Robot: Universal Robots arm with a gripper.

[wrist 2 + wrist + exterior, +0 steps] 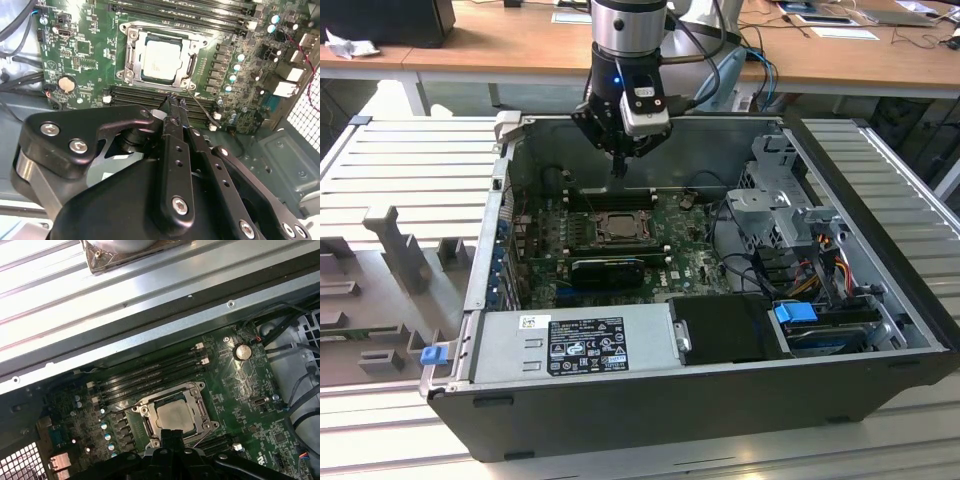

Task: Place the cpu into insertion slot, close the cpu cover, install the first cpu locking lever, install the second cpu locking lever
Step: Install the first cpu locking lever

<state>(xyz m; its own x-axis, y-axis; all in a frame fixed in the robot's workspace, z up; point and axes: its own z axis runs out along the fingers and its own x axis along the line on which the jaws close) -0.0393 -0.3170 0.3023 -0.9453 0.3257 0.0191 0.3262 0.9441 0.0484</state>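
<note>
- In the exterior view the pincer [618, 170] hung on the arm above the socket [599, 226], inside an open computer case [720, 400].
- The second wrist view gave the detail that the exterior view lacked. The cpu [162, 57] sat in the socket, and the cpu cover [131, 59] lay flat around it.
- In that same view the fingertips [173, 106] were clenched together on nothing, just off one edge of the socket and not touching it.
- A thin metal rod [202, 107] slanted away from a socket corner, passing close beside the fingertips.
- The first wrist view added the case wall [150, 315] beyond the socket and a coin battery [243, 351] near it.
- The case rested on a ribbed grey tabletop [410, 170], with a power supply [570, 345] on the socket's near side.
- A wooden tabletop [500, 45] stood beyond the socket.
</note>
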